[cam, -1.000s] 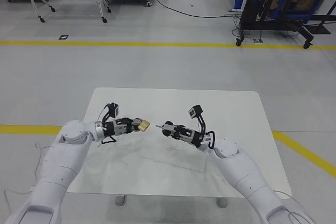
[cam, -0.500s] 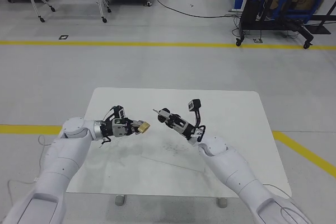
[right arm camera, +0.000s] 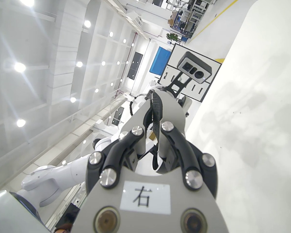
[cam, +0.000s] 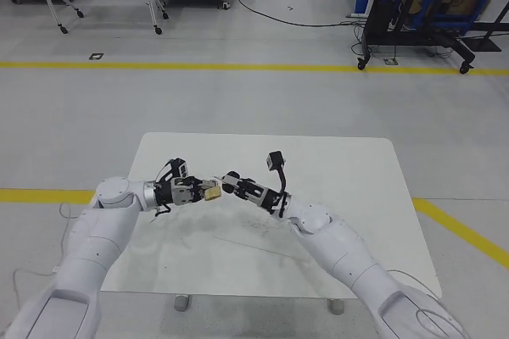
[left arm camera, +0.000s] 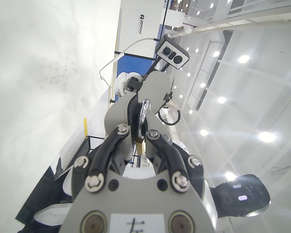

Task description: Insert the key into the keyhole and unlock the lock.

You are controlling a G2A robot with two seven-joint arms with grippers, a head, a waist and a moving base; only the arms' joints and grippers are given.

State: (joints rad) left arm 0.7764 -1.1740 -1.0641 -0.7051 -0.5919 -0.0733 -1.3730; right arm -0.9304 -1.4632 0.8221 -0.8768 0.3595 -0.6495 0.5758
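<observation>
The lock (cam: 212, 193) is hanging in the air above the middle of the white worktop (cam: 356, 169). Its boxy brass body is poking out of the left tool (cam: 204, 191), which is clamping it between 2 smooth grey fingers. In the left wrist view the curved silver shackle (left arm camera: 144, 109) is showing between those fingers, with a flat strip of brass nearer the palm. The right tool (cam: 232, 183) is sitting just beside the lock, tip to tip with the left one. Its fingers are pressing together on the key (cam: 224, 180), a thin pale sliver mostly hidden by ribbed black pads (right arm camera: 156, 112). Whether the key is touching the lock, I cannot tell. Fine dark specks (cam: 259, 225) are dotting the matte worktop beneath the 2 tools. A yellow line (cam: 237, 65) is crossing the glossy floor beyond, near a black cart (cam: 416, 30).
</observation>
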